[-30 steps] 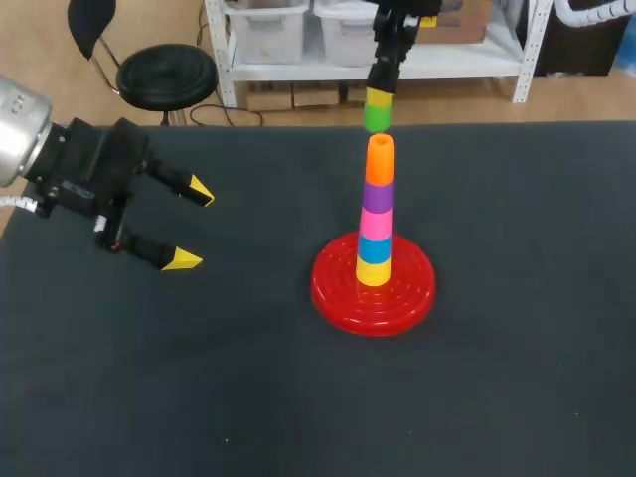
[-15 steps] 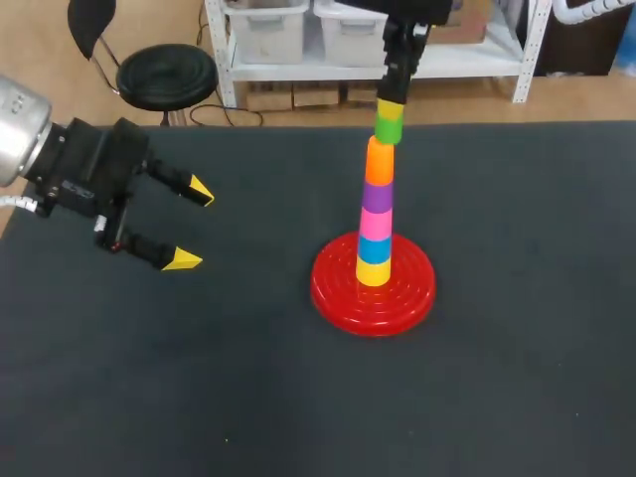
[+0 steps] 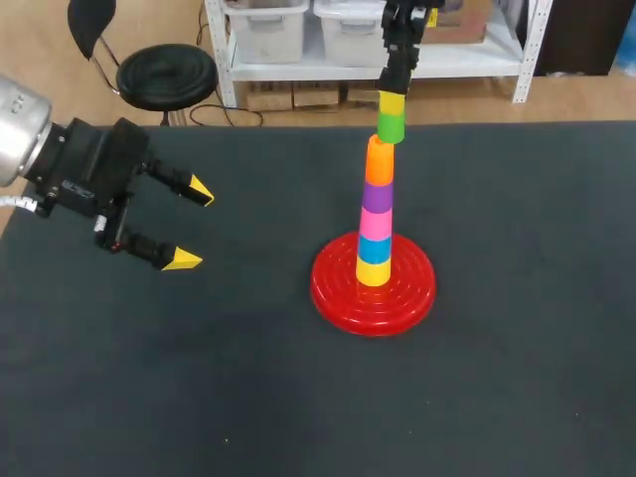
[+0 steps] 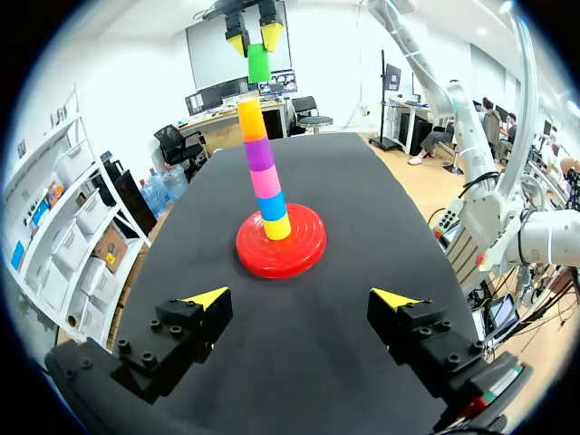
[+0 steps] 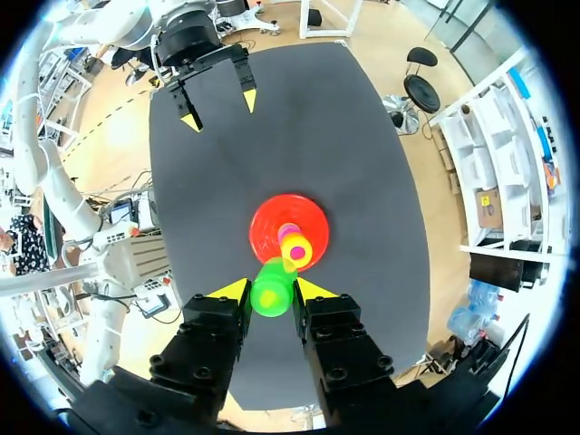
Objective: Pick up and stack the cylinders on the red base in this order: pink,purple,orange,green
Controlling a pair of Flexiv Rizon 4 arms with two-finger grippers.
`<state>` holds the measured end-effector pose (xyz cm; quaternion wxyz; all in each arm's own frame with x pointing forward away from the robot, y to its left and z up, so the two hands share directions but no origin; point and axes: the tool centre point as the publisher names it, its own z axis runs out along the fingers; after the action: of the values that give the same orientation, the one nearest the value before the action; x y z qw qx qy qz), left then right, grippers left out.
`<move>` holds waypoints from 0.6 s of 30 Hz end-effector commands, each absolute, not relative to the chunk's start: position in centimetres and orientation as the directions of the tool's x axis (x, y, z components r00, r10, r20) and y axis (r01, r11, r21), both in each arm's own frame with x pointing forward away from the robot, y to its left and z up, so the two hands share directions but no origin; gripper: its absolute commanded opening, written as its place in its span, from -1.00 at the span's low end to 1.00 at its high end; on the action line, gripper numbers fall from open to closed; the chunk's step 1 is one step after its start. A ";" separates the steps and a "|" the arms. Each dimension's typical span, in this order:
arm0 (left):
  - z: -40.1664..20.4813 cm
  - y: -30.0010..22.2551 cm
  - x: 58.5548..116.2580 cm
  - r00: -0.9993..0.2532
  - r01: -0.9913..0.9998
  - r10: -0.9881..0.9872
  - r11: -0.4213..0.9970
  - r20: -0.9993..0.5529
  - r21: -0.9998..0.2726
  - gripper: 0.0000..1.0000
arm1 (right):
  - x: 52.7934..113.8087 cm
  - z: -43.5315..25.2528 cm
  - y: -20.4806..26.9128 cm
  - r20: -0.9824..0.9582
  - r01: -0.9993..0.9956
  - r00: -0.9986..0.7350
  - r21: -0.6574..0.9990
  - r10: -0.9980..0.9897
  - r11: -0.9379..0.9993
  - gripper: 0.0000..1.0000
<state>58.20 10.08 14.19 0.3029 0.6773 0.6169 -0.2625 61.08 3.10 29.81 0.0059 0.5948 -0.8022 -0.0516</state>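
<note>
A red base in the table's middle carries a stack on its peg: yellow, blue, pink, purple and orange cylinders. My right gripper hangs over the stack, shut on a green cylinder. The green cylinder is just above the orange one's top and slightly right of it. My left gripper stands open over the table's left part, with nothing between its fingers.
The dark table top holds nothing else. My left arm comes in from the left edge.
My right gripper has carried the green cylinder a little to the right and down, closer to the orange cylinder's top. The left arm has kept still.
</note>
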 end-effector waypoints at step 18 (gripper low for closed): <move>14.1 10.1 58.2 0.103 0.994 0.675 -0.056 -0.731 0.089 1.00 | 62.2 28.3 3.7 -0.038 -0.954 -0.283 0.118 -0.958 0.277 -1.00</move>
<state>58.20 10.08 14.19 0.3030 0.6773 0.6169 -0.2625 62.05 3.73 28.35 0.0181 0.5981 -0.7992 -0.0573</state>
